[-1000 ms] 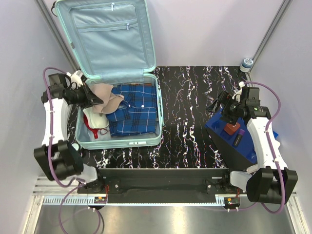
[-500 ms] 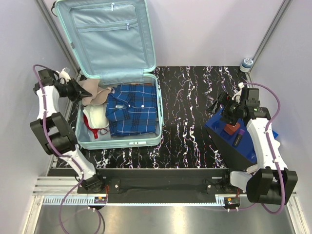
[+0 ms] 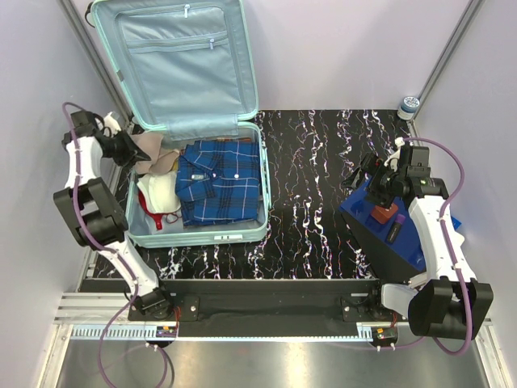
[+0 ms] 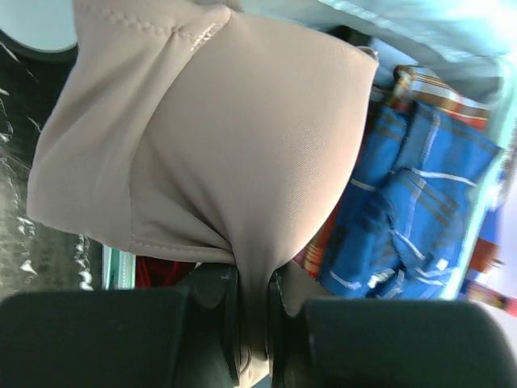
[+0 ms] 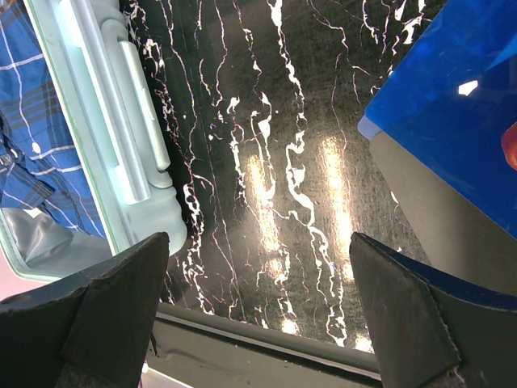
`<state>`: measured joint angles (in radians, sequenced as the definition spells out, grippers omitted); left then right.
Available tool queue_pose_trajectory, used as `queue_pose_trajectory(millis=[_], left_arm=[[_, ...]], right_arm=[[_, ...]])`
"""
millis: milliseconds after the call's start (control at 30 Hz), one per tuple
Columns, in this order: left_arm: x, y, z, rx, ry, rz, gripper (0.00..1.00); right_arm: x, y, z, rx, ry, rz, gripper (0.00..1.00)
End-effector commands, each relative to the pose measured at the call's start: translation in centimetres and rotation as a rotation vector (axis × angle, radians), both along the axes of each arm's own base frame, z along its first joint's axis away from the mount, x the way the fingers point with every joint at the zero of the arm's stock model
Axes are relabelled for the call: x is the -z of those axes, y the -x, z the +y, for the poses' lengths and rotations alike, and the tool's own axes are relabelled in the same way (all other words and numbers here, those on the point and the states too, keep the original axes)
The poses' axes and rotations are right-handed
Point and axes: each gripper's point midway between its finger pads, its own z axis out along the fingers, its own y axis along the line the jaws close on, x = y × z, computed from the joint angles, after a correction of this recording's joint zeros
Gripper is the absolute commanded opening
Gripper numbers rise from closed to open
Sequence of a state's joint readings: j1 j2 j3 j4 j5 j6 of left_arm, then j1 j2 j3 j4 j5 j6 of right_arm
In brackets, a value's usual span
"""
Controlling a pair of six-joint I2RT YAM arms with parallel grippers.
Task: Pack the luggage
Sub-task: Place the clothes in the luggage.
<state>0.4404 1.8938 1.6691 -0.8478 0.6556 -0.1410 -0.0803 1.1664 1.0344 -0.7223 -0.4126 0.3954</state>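
Observation:
The luggage (image 3: 202, 234), a mint-green suitcase, lies open at the table's left with its lid (image 3: 186, 65) propped against the back wall. Inside lie a blue plaid shirt (image 3: 222, 182) and a white and red item (image 3: 161, 198). My left gripper (image 3: 131, 150) sits at the suitcase's back-left rim, shut on a beige garment (image 3: 157, 153). In the left wrist view the beige garment (image 4: 226, 129) bulges out from my left gripper (image 4: 254, 323), pinched between the jaws. My right gripper (image 3: 361, 174) stands open over the table, holding nothing, as does my right gripper (image 5: 258, 315) in its own view.
A flat blue box (image 3: 388, 234) lies under the right arm, with a red thing (image 3: 381, 214) and a dark thing (image 3: 394, 230) on it. A small roll (image 3: 409, 105) sits at the back right corner. Bare marbled tabletop (image 3: 315, 178) separates suitcase and box.
My left arm has swung back and to the left, drawing the beige garment toward the suitcase's left rim. The right arm has not moved.

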Motion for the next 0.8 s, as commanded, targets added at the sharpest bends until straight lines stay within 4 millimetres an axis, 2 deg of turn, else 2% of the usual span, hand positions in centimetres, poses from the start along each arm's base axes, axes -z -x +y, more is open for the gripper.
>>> queue_pose_trajectory(millis=[0, 33, 233, 400, 467, 500, 567, 600, 700, 733, 767], left_arm=[[0.0, -2.5, -0.8, 0.039, -0.139, -0.026, 0.0], [0.2, -2.9, -1.5, 0.051, -0.134, -0.021, 0.0], [2.0, -3.9, -2.6, 0.064, -0.155, 0.023, 0.0], [4.4, -3.7, -2.4, 0.049, -0.183, 0.096, 0.0], [4.8, -3.4, -2.4, 0.043, -0.186, 0.116, 0.01], [4.6, -3.3, -2.5, 0.043, -0.186, 0.115, 0.08], [4.1, -3.2, -2.4, 0.04, -0.196, 0.111, 0.33], [3.6, -3.1, -2.6, 0.041, -0.206, 0.102, 0.53], [2.8, -2.3, -3.2, 0.052, -0.207, 0.096, 0.71], [2.5, -2.0, -3.4, 0.056, -0.205, 0.093, 0.82], [2.4, -1.8, -3.4, 0.055, -0.209, 0.091, 0.85]], right_arm=[[-0.6, -0.4, 0.2, -0.026, 0.009, -0.044, 1.0], [-0.5, -0.3, 0.2, -0.026, 0.009, -0.042, 1.0], [-0.5, -0.1, 0.1, -0.021, 0.011, -0.045, 1.0], [-0.4, -0.2, 0.2, -0.026, 0.007, -0.042, 1.0], [-0.4, -0.2, 0.2, -0.027, 0.008, -0.042, 1.0], [-0.4, -0.2, 0.2, -0.027, 0.008, -0.041, 1.0], [-0.3, -0.3, 0.2, -0.029, 0.005, -0.038, 1.0], [-0.3, -0.2, 0.2, -0.029, 0.005, -0.036, 1.0], [-0.5, -0.3, 0.2, -0.028, 0.005, -0.044, 1.0], [-0.5, -0.3, 0.3, -0.027, 0.004, -0.041, 1.0], [-0.6, -0.3, 0.3, -0.028, 0.003, -0.043, 1.0]])
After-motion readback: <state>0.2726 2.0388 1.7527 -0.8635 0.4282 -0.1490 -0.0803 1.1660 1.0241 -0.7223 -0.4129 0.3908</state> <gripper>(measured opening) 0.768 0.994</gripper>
